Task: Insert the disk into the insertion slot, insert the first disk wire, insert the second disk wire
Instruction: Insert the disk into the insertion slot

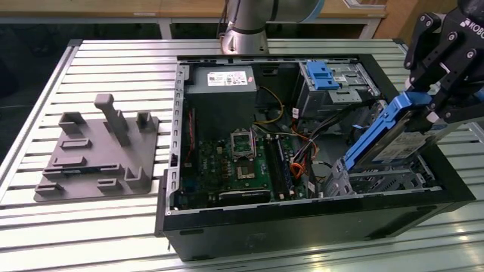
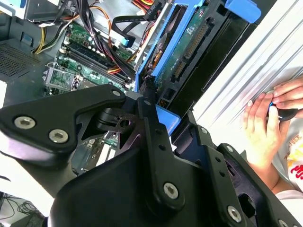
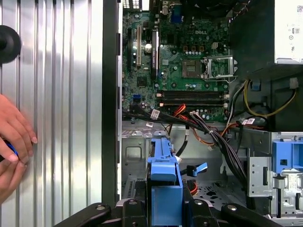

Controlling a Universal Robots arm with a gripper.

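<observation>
My gripper point(image 1: 425, 106) is shut on the top end of the disk point(image 1: 387, 141), a silver drive in a blue carrier. The disk hangs steeply tilted over the near right corner of the open computer case. Its lower end reaches down to the insertion slot point(image 1: 387, 180), a low perforated silver cage, and I cannot tell whether it touches. In the first wrist view the blue carrier point(image 3: 164, 172) stands edge-on between the black fingers point(image 3: 135, 210) above the cage point(image 3: 136, 152). The second wrist view shows the disk's underside point(image 2: 189, 45) with its circuit board. Loose black and orange wires point(image 3: 208, 135) lie beside the cage.
A taller cage with a blue latch point(image 1: 323, 76) stands at the case's far right. The motherboard point(image 1: 246, 164) and power supply point(image 1: 226, 79) fill the rest of the case. A grey fixture plate point(image 1: 98, 153) lies on the slatted table. A person's hands point(image 3: 14, 142) rest on the table outside the case wall.
</observation>
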